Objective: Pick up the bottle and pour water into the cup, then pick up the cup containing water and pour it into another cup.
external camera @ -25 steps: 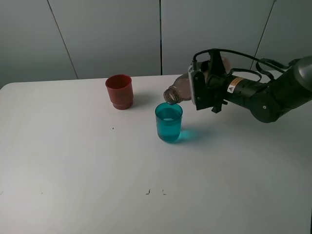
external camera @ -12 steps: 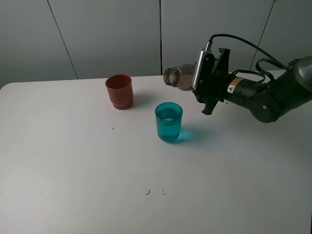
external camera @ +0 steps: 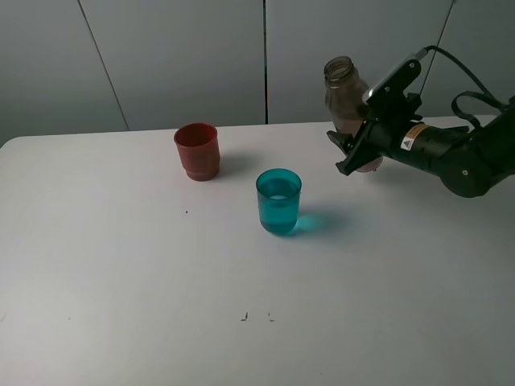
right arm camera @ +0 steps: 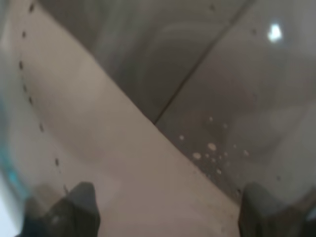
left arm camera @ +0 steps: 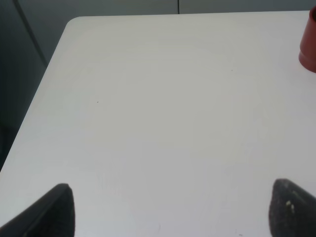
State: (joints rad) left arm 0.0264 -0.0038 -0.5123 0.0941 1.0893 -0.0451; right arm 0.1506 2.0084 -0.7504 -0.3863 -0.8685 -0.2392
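Note:
My right gripper (external camera: 356,150) is shut on the smoky grey-brown bottle (external camera: 344,96), which stands nearly upright, mouth up, to the right of the cups and above the table's far side. In the right wrist view the bottle (right arm camera: 163,108) fills the picture between my fingertips (right arm camera: 79,207), with droplets on its wall. The teal cup (external camera: 278,201) stands on the table with water in it, left of and nearer than the bottle. The red cup (external camera: 197,150) stands further left and back, and its edge (left arm camera: 310,42) shows in the left wrist view. My left gripper (left arm camera: 175,217) is open over bare table.
The white table (external camera: 161,281) ends at a grey panelled wall behind. In the left wrist view the table's left edge and corner (left arm camera: 69,24) border a dark drop. A few small dark specks (external camera: 256,317) lie near the front.
The bottle has swung up from its tilt over the teal cup to nearly upright. It moved right and away from the cup with my right gripper. The cups stayed put.

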